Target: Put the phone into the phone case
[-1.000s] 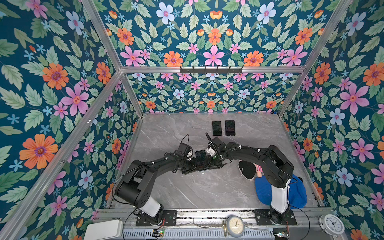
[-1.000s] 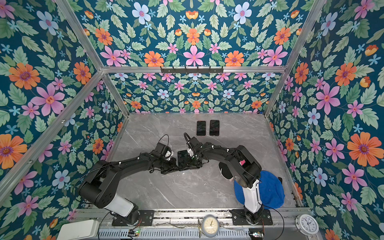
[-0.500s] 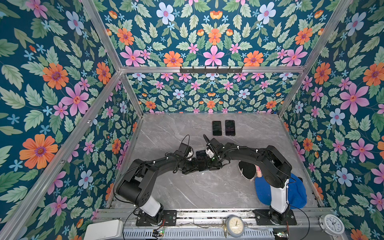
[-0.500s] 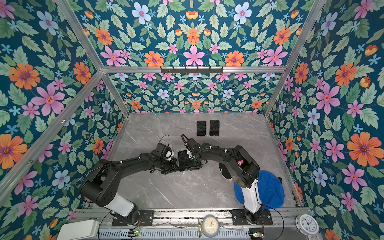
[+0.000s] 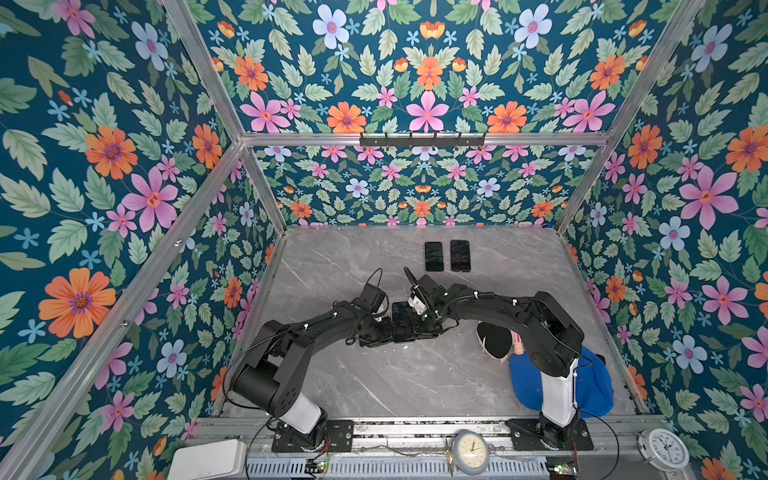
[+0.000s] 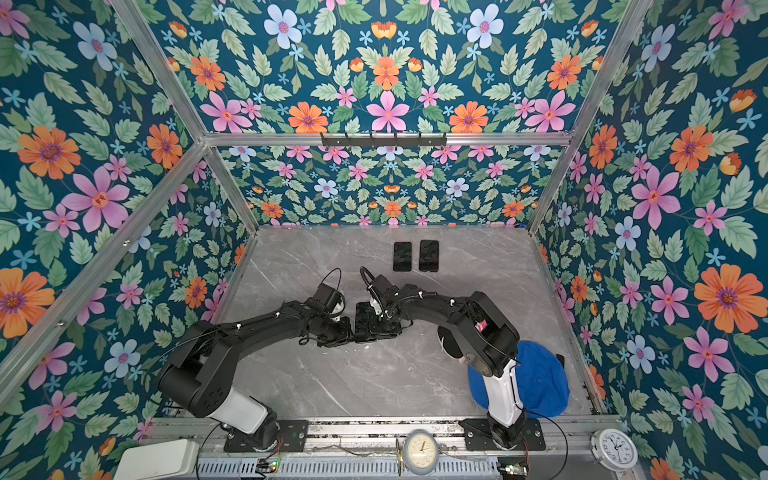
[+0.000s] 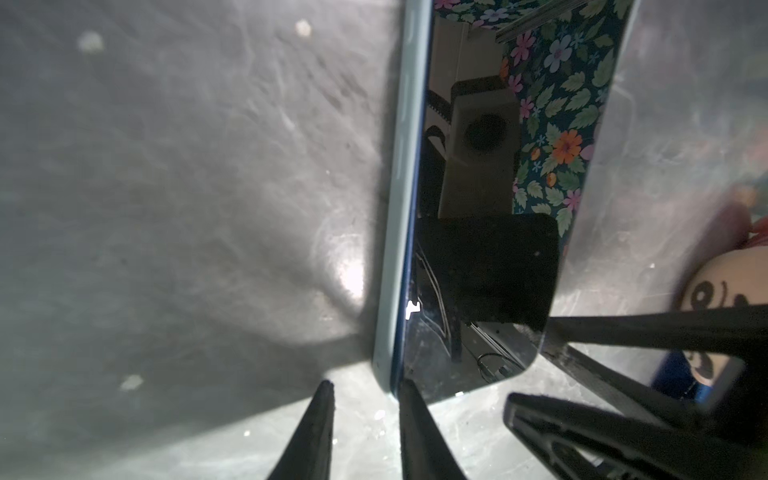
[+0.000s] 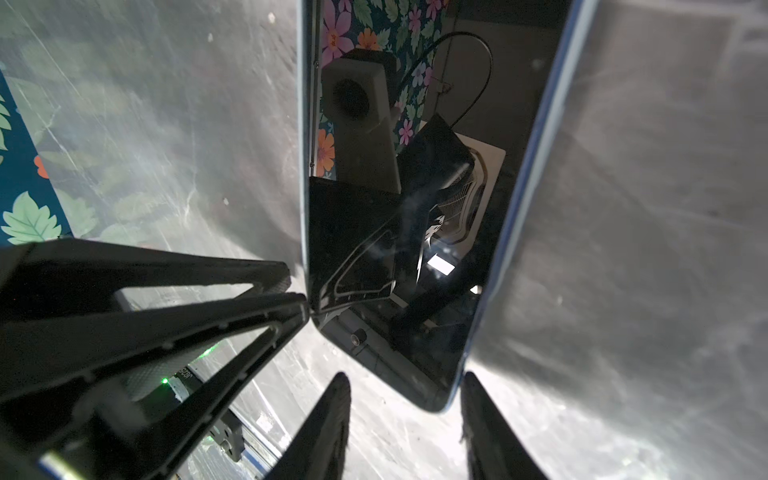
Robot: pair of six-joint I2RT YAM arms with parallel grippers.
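You are working on a grey marbled table (image 5: 374, 374) boxed in by floral walls (image 5: 428, 83) on an aluminium frame. In both top views 2 spare phones (image 5: 446, 256) lie side by side at the upper centre of the tabletop. A blue cap (image 5: 594, 386) sits at the lower right behind the right arm's base, and 2 clocks (image 5: 470, 452) stand along the bottom edge.

Your task phone (image 5: 401, 318) lies flat, screen up, in the centre of the frame, between the 2 wrists. In the left wrist view, the pale blue rim of the phone case (image 7: 399, 208) runs along 1 long edge of the phone. You cannot tell from these views whether the opposite edge is seated.

Both arms reach in low from their bases at the bottom and meet over the phone, the left arm (image 5: 316, 328) from the lower left and the right arm (image 5: 498, 303) from the right.

The left gripper (image 7: 366, 382) has its fingers parted with bare table between them. 1 fingertip (image 7: 409, 399) rests at the case's near corner. The right gripper (image 8: 406, 376) also stands apart and straddles the other near corner of the phone. 1 finger is close against the blue edge, and a gap shows on the other side, so neither grips anything.
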